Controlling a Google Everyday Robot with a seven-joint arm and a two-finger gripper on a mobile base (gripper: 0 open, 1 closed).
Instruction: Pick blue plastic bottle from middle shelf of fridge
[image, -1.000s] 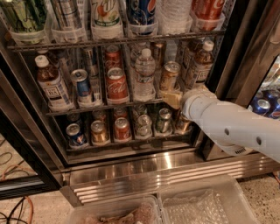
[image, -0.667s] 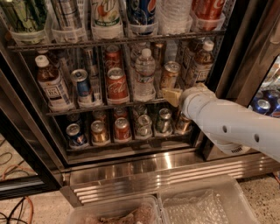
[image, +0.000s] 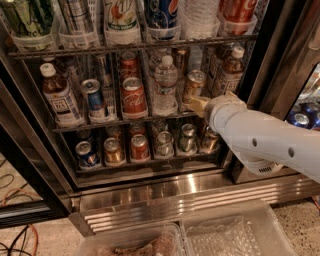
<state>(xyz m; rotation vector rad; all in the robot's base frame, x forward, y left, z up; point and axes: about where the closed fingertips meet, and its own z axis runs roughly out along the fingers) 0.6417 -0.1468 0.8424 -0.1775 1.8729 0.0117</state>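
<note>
The fridge (image: 262, 65) stands open with wire racks. On the middle shelf (image: 100, 123) a plastic bottle (image: 58, 96) with white cap, brown drink and pale label stands at the left end. A second bottle of the same kind (image: 230, 72) stands at the right end. My gripper (image: 198, 104) is at the front edge of this shelf, just below a bronze can (image: 194, 84) and to the lower left of the right-hand bottle. My white arm (image: 265, 140) reaches in from the right. Nothing shows held in the gripper.
On the middle shelf stand a clear ribbed water bottle (image: 165, 85), a red cola can (image: 133, 96) and a blue can (image: 94, 98). Short cans (image: 139, 147) fill the rack below. The ribbed steel base (image: 165, 195) and two clear bins (image: 235, 235) lie in front.
My gripper has edged slightly right and up along the front of the middle shelf. The bottles and cans have not moved.
</note>
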